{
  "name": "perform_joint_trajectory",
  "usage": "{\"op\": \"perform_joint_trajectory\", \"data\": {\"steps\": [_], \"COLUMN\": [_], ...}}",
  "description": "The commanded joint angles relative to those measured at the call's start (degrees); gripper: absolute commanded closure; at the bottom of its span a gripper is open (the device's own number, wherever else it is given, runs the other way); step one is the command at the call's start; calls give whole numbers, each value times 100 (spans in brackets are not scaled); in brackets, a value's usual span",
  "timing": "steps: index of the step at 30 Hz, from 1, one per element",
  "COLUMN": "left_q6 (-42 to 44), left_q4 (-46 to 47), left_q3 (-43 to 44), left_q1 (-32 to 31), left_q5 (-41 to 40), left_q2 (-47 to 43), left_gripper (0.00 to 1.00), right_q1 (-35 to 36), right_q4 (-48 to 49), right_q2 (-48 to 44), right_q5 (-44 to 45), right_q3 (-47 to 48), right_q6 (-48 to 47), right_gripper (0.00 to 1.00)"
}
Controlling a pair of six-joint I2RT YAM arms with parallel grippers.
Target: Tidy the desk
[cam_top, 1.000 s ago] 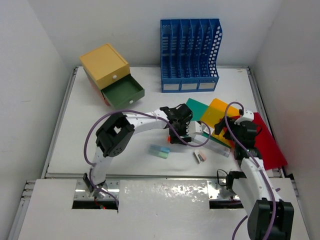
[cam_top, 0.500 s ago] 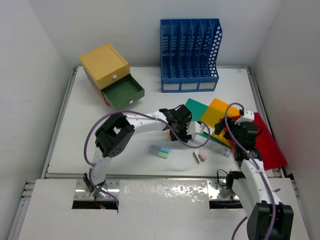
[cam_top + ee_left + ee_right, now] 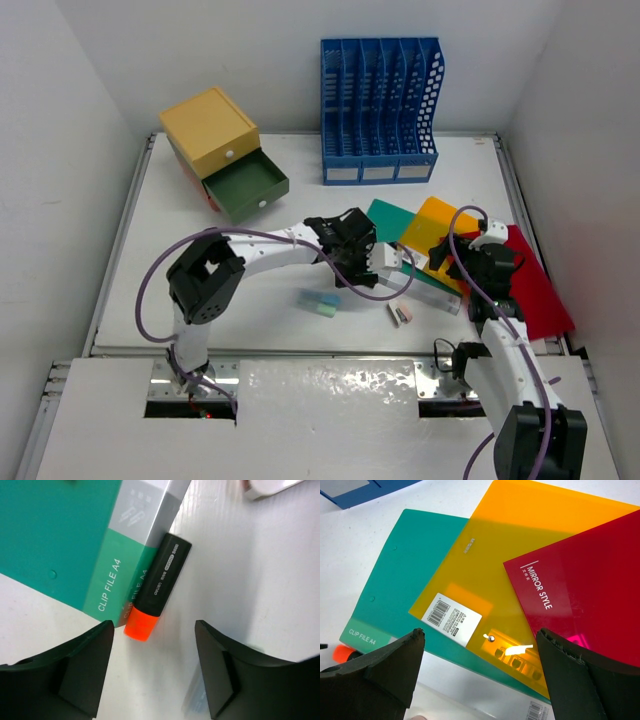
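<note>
Desk [image 3: 200, 270]: white top, clutter right of centre.
Marker [image 3: 162, 582], orange cap: lies against green folder [image 3: 55, 530] edge.
L gripper [image 3: 154, 647]: jaws apart, empty, over marker.
R gripper [image 3: 480, 650]: apart, empty, over yellow folder [image 3: 530, 565].
Step, prob.: marker pickup.
Next: lower, straddle barrel, miss folder edge, close.

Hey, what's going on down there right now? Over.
Left end effector open over highlighter. Right end effector open over folders. Desk cluttered. Highlighter alongside green folder.

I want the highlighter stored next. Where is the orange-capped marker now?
In the left wrist view, the marker lies on the desk along the green clip file, just ahead of the open left gripper.
</note>
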Motion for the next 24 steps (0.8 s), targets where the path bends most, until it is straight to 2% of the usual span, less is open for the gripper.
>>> {"op": "perform_joint_trajectory", "data": {"steps": [1, 2, 6, 15, 19, 24], "left_q6": [26, 70, 456, 738, 1054, 1047], "left_q4": [-176, -352, -1467, -995, -1223, -1285], "left_q3": [267, 424, 944, 803, 839, 1110], "left_q1": [-38, -29, -20, 15, 111, 296], "left_q5": [436, 533, 1384, 1527, 1756, 1633], "left_q2": [-242, -163, 346, 215, 461, 874], "left_gripper": [41, 47, 53, 43, 43, 44], "right_q1": [-27, -27, -27, -27, -27, -27], "right_q4": [260, 269, 278, 278, 269, 260], "right_q2": [-18, -18, -27, -35, -53, -123], "right_q5": [-97, -97, -97, -97, -97, -71], "right_q3": [2, -7, -7, -16, -24, -68], "right_q6": [-71, -62, -62, -79, -97, -114], "right_gripper": [10, 10, 10, 10, 10, 10]}}
